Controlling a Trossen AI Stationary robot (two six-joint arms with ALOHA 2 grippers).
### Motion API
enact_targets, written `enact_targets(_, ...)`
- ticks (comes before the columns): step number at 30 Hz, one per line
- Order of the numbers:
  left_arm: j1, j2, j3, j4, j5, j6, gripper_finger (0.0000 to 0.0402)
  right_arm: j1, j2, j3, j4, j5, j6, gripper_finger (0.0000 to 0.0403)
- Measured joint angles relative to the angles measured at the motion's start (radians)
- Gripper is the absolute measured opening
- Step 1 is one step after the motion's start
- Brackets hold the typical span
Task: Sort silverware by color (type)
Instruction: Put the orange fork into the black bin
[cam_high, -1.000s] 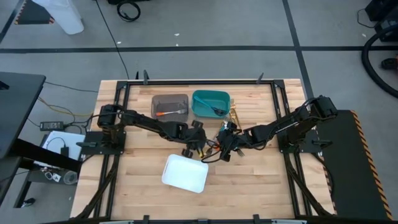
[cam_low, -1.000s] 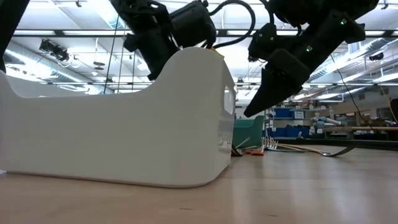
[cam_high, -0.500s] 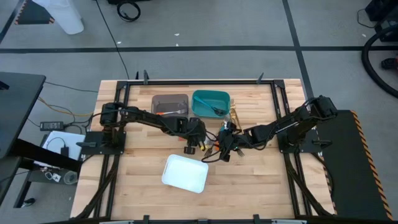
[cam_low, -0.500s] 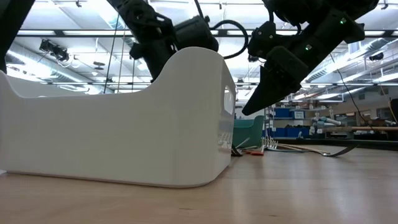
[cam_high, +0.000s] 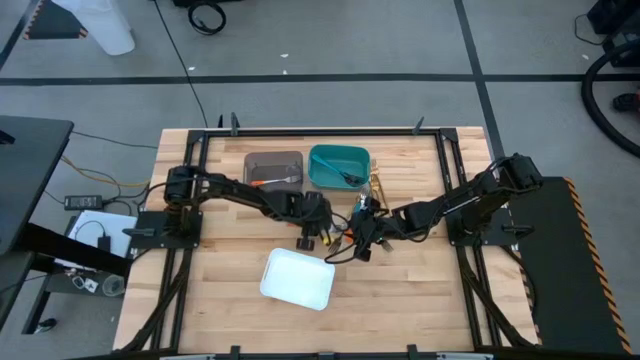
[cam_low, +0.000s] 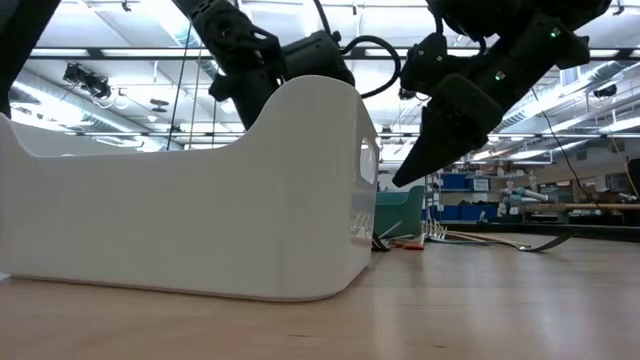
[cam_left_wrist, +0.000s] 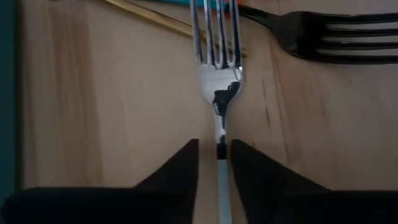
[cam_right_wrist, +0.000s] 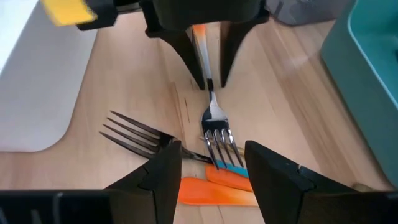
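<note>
Since a second ago the left gripper (cam_high: 322, 237) has narrowed around a silver fork (cam_left_wrist: 219, 68) lying on the wooden table (cam_high: 420, 290) between the white tray (cam_high: 297, 279) and the teal bin (cam_high: 338, 166); its fingers (cam_left_wrist: 174, 168) flank the neck, possibly not yet pinching. Opposite it, the right gripper (cam_high: 362, 240) hangs spread wide over an orange handle (cam_right_wrist: 217, 190) and a dark fork (cam_right_wrist: 134, 134).

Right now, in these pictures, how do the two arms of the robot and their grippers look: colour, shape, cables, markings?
Both arms are black, slim and jointed. The left gripper has two flat, tapering matte-black fingers under a dark blocky wrist, with a yellow patch beside it. The right gripper has wider wedge-shaped black fingers. A black cable loops over the left arm in the low view, and a small green light shows on the right arm there.
</note>
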Motion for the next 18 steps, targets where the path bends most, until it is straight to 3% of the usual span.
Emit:
enact_targets(5, -0.001, 0.002, 0.001, -0.033, -0.001, -0.023, 0.0016, 0.006, 0.0, 0.0, 0.001, 0.0, 0.003, 0.0187)
enact_targets(18, 0.002, -0.079, -0.011, -0.185, -0.095, -0.051, 0.0014, 0.012, 0.0, 0.001, 0.007, 0.01, 0.01, 0.0187)
